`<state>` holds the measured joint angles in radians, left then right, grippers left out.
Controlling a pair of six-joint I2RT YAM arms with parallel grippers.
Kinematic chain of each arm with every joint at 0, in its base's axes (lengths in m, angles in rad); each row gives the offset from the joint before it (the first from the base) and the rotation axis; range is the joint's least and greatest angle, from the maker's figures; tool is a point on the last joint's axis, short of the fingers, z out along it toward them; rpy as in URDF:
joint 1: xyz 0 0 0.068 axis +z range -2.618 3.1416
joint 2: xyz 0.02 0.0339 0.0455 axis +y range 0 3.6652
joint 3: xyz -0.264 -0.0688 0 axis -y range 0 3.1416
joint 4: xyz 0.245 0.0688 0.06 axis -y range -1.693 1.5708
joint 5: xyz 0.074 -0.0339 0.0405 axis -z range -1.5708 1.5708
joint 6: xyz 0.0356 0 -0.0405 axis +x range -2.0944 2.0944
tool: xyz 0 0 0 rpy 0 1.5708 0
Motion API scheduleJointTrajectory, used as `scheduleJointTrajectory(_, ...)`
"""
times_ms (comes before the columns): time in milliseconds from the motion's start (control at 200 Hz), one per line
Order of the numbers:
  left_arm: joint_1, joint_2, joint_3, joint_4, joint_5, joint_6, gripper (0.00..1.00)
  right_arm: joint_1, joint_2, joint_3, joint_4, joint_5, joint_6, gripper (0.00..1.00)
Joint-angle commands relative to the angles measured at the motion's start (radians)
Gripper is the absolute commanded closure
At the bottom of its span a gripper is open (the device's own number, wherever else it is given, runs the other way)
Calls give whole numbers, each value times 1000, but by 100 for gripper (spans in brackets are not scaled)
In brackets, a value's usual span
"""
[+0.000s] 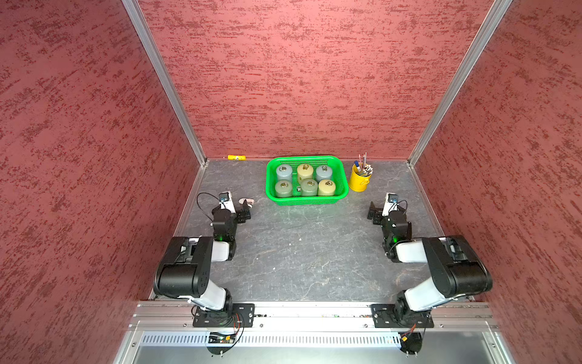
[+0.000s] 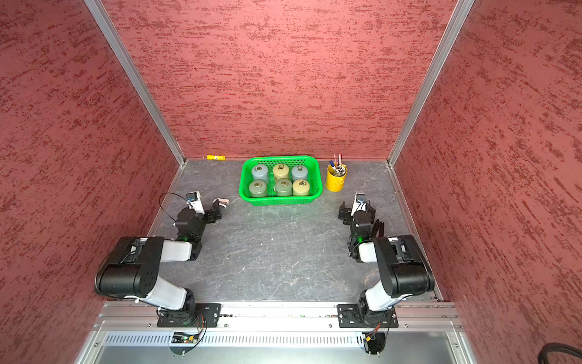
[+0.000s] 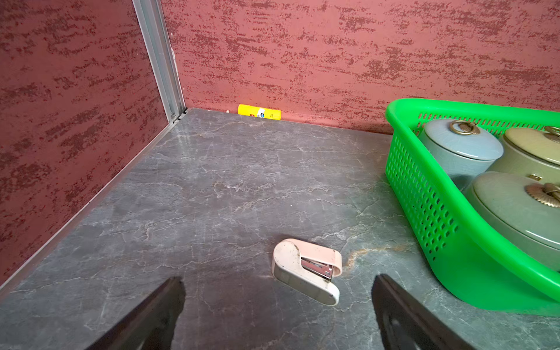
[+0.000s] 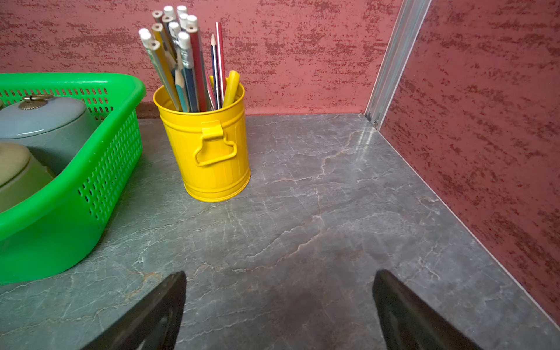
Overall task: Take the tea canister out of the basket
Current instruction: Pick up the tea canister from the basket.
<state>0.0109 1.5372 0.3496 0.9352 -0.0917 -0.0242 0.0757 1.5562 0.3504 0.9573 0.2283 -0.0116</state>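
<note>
The bright green mesh basket point(image 1: 307, 200) point(image 2: 280, 200) stands at the back of the grey table. Several round tea canisters fill it in two rows, blue-grey point(image 1: 284, 171), cream point(image 1: 305, 171) and grey-green point(image 1: 309, 186), each with a brass ring on its lid. My left gripper point(image 1: 245, 210) point(image 3: 278, 280) hovers open to the basket's near left, and the left wrist view shows the basket wall point(image 3: 424, 197) and a blue-grey canister point(image 3: 460, 145). My right gripper point(image 1: 372, 213) point(image 4: 279, 275) is open to the near right, holding nothing. The right wrist view catches the basket corner point(image 4: 103, 175).
A pink-and-white stapler point(image 1: 247, 201) point(image 3: 306, 269) lies just beyond my left fingertips. A yellow bucket of pencils point(image 1: 359, 180) point(image 4: 209, 145) stands right of the basket. A yellow tube point(image 1: 236, 157) lies along the back wall. Red walls close in three sides.
</note>
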Motion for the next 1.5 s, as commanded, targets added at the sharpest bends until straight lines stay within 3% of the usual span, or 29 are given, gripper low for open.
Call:
scheduleJointTrajectory(0, -3, 6, 14, 7, -11, 15, 0, -4, 3, 14, 14, -16, 6, 1)
scheduleJointTrajectory(526, -7, -11, 0, 25, 10, 28, 0, -7, -26, 6, 15, -33, -2, 1)
scheduleJointTrajectory(761, -96, -241, 79, -272, -133, 80, 0, -4, -282, 240, -538, -90, -16, 1)
scheduleJointTrajectory(932, -112, -346, 227, -572, -27, 6, 0, 17, -358, 498, -938, -178, 17, 1)
scheduleJointTrajectory(1142, -203, -339, 437, -910, 14, -18, 0, 120, -224, 847, -1395, -308, -40, 1)
scheduleJointTrajectory(1262, -246, -319, 511, -1023, 53, -29, 0, 214, -107, 1026, -1630, -303, -108, 1)
scheduleJointTrajectory(1498, -290, -298, 571, -1103, 102, -49, 0, 328, 79, 1239, -1841, -284, -132, 1)
